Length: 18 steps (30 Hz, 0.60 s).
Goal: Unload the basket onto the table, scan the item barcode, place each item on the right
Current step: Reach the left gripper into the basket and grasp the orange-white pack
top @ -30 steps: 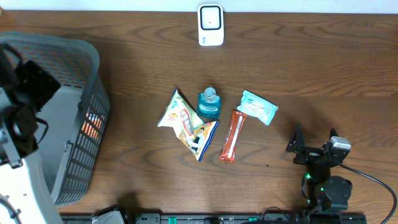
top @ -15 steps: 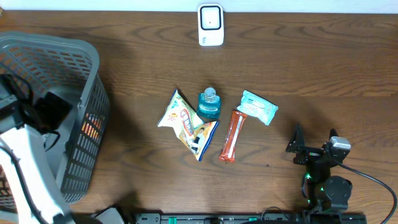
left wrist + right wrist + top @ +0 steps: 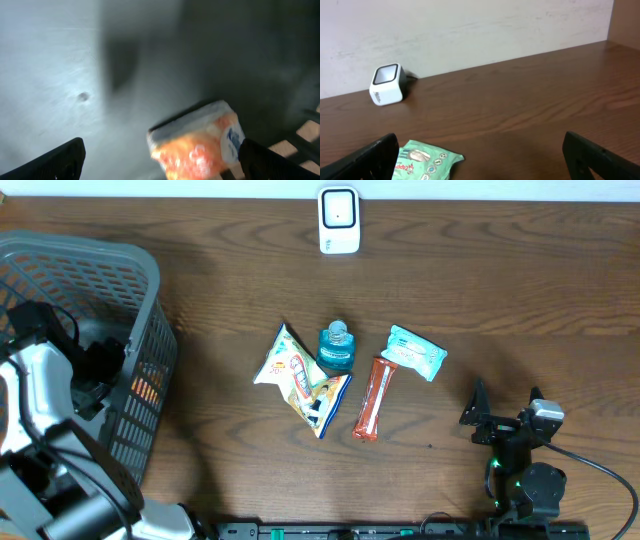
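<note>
We are working on a worktop [image 3: 500,290] where the grey basket [image 3: 140,290] at the left is walling in our left end effector [image 3: 167,162]. It is hanging wide and empty over an orange packet [image 3: 200,135], so it is risking a snag on the mesh. Mid-frame, the snack bag [image 3: 298,375], stick pack [image 3: 372,398], wipes packet [image 3: 413,352] and bottle [image 3: 337,347] are crowding together. Our right end effector [image 3: 480,157], wide and empty at lower right, is keeping still, clear of the items. The barcode scanner [image 3: 339,221] is sitting top centre, and a barcode turned away from it is likely failing to read.
</note>
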### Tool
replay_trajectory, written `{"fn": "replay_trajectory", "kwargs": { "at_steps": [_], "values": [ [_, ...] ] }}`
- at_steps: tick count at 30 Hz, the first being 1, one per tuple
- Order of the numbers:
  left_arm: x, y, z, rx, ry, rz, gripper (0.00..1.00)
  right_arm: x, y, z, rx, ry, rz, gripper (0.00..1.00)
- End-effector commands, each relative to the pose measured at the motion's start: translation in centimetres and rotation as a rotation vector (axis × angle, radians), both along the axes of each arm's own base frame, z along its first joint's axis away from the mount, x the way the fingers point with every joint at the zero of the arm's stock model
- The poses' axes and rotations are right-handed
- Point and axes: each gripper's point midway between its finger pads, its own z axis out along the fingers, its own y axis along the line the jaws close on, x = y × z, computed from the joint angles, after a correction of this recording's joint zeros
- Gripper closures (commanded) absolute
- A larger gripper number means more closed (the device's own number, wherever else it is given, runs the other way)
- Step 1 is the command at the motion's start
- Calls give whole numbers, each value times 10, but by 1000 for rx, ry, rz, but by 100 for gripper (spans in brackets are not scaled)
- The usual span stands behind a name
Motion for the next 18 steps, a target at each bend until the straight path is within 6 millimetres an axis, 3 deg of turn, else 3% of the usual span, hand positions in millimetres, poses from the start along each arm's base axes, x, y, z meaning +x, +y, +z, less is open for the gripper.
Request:
{"fn": "replay_trajectory", "kwargs": {
  "at_steps": [1, 8, 10, 11, 15, 17, 18],
  "values": [
    [15, -16, -16, -93, -44, -117, 3, 0, 0, 0, -7, -1, -1, 1],
    [16, -18, -51, -140, 16, -118, 5, 0, 0, 0, -7, -1, -1, 1],
    [14, -19, -59, -156, 37, -116, 28, 0, 0, 0, -7, -1, -1, 1],
    [13, -20, -62, -162, 46, -115, 47, 0, 0, 0, -7, -1, -1, 1],
    [11, -20, -61, -165, 49, -113, 78, 0, 0, 0, -7, -1, -1, 1],
    [11, -21, -57, -163, 46, -113, 91, 0, 0, 0, -7, -1, -1, 1],
    [10, -21, -55, -161, 44, -113, 92, 0, 0, 0, -7, -1, -1, 1]
  ]
}}
